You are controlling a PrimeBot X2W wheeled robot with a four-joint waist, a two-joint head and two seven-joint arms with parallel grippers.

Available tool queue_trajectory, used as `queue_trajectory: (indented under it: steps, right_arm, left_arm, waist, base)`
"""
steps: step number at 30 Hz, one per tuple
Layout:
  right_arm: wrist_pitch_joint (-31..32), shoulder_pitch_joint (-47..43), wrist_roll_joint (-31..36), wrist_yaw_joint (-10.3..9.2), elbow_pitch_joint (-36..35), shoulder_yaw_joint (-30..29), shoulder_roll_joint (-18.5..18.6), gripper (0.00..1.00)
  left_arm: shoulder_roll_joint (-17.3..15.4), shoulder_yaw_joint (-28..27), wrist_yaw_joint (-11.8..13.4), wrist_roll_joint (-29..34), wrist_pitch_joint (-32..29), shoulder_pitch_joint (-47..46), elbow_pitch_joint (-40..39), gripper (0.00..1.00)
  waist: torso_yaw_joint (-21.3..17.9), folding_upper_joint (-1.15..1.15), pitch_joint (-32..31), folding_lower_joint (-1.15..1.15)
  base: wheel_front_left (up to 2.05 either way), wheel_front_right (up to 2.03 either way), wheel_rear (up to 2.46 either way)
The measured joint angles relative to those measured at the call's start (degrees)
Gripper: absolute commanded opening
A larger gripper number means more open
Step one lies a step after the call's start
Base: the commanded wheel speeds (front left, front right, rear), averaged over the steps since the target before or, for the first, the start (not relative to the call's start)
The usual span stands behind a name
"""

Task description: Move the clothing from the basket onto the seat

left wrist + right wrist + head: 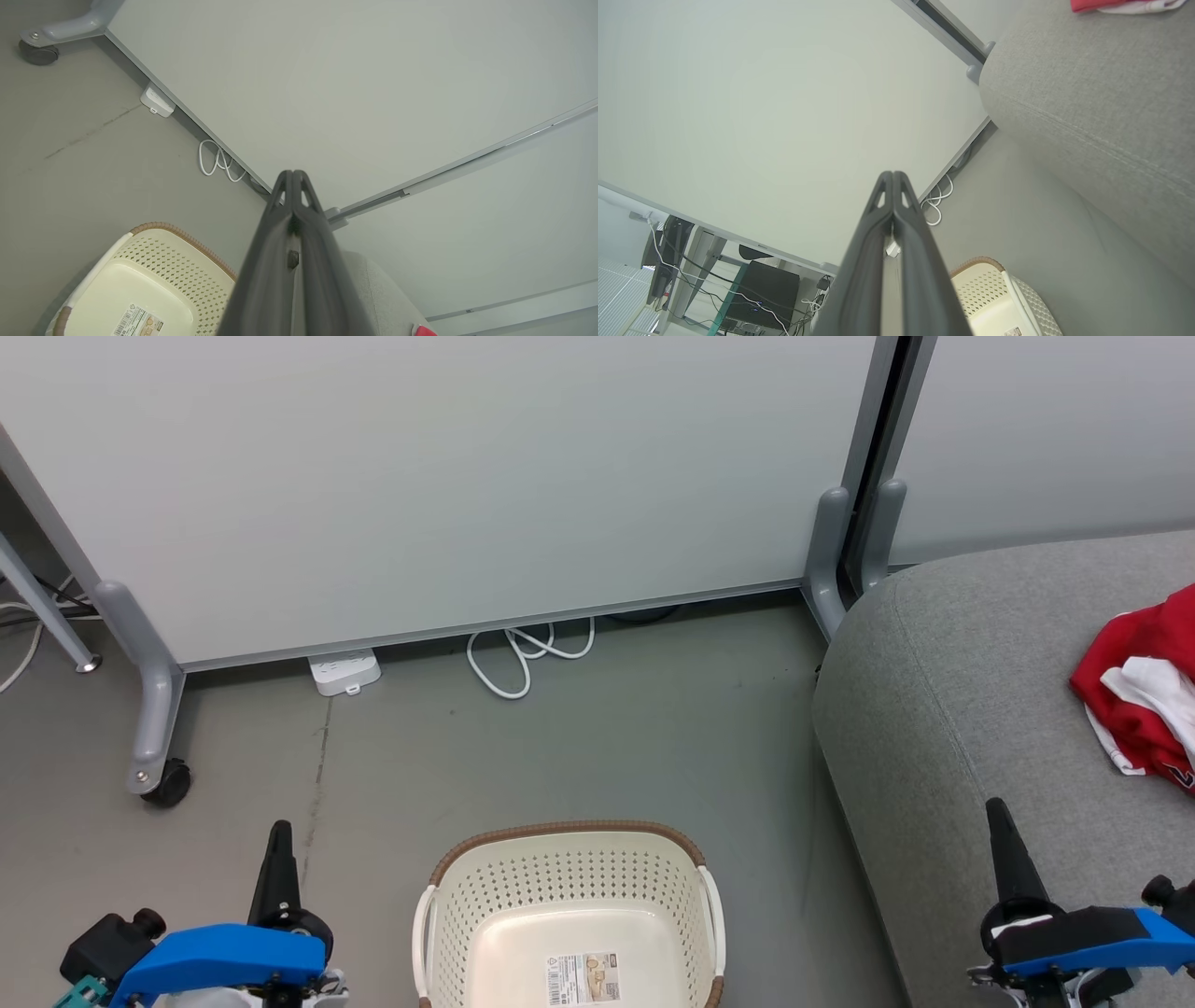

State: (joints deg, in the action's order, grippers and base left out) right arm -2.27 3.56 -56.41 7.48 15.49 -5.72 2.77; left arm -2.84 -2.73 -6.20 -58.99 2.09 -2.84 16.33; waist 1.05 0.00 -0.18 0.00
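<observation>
Clothing: bright red bundle [1141, 658] with white fabric folded in, crumpled on the seat at the head view's right edge.
Seat: grey woven cushion [952, 709], rounded corner, seamed side.
Basket: cream, perforated, brown-rimmed [569, 827], on the floor left of the seat.
Floor: grey [653, 747]; white cable loop [523, 658] by the pale partition [448, 476].
Open room: a floor strip separates basket and seat.
Fingers: left fingers [277, 868] and right fingers [1008, 859] pressed together, holding nothing.
</observation>
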Motion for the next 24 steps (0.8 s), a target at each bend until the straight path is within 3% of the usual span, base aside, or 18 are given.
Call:
queue_trajectory:
  steps: [24]
  right_arm:
    - [3.70, 0.93, -14.59, 0.00, -0.52, -0.32, 0.00, 0.00]
  left_arm:
    - [-0.01, -1.52, -0.41, -13.63, -3.54, -1.25, -0.91, 0.00]
  waist:
    - [-0.36, 0.00, 0.12, 0.00]
  base:
    - [0.00, 0.00, 0.00]
